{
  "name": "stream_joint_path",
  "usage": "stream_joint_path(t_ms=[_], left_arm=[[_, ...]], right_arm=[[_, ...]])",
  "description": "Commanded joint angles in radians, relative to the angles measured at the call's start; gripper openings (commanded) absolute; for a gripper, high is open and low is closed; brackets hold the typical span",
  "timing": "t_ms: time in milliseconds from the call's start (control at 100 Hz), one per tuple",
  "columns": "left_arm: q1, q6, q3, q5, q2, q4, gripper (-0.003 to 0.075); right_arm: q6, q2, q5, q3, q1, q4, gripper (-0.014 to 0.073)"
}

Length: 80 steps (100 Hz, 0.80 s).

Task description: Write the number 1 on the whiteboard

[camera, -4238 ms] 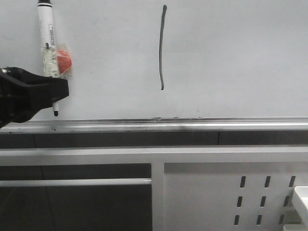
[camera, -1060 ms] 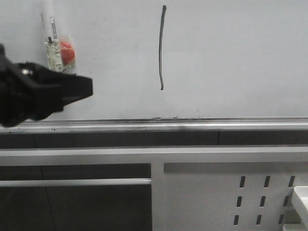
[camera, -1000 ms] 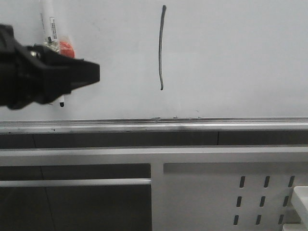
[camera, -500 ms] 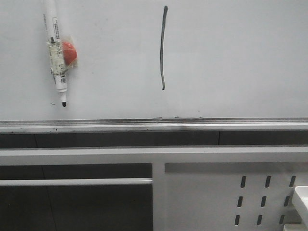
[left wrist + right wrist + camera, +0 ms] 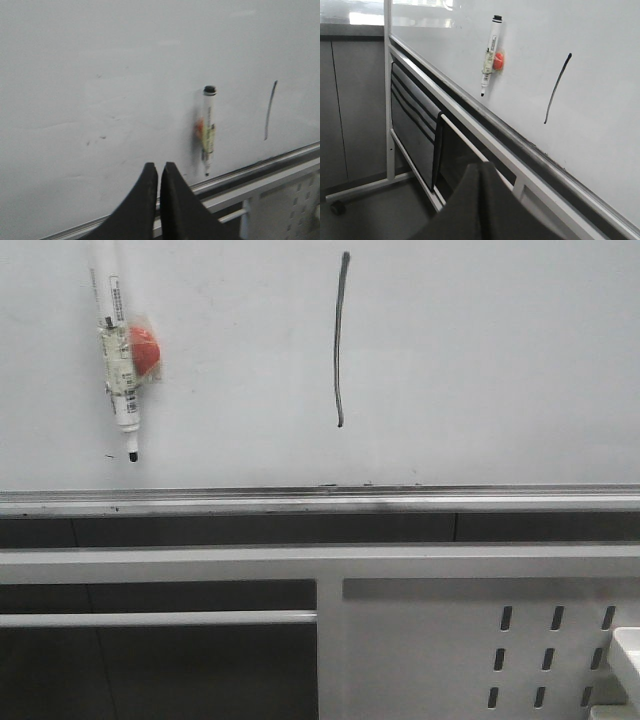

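The number 1 stands finished on the whiteboard, well right of the marker stuck there by its red magnet, so the task looks complete, with the left tool and right tool both pressed together, empty.

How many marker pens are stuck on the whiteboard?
1. The marker pen hangs tip down on the whiteboard, left of the number 1 in the front view. Nothing hides another.
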Motion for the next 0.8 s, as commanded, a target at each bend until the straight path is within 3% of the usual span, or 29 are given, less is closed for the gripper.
stream_joint_path(t_ms=[0,170,530,660,790], left_arm=[[0.011,-0.027,-0.018,-0.019,0.019,0.118,-0.002],[0.022,-0.121,-0.018,0.008,0.001,0.258,-0.002],[0.378,-0.121,0.015,-0.107,-0.039,0.17,-0.002],[0.43,-0.121,0.079,-0.133,-0.038,0.141,-0.002],[0.445,-0.121,0.194,-0.241,-0.036,0.137,-0.002]], right_arm=[[0.0,0.01,-0.078,-0.024,-0.005,0.0,-0.0069],[0.0,0.01,-0.078,-0.024,-0.005,0.0,-0.0069],[0.0,0.01,-0.078,-0.024,-0.005,0.0,-0.0069],[0.0,0.01,-0.078,-0.024,-0.005,0.0,-0.0069],[0.0,0.01,-0.078,-0.024,-0.005,0.0,-0.0069]])
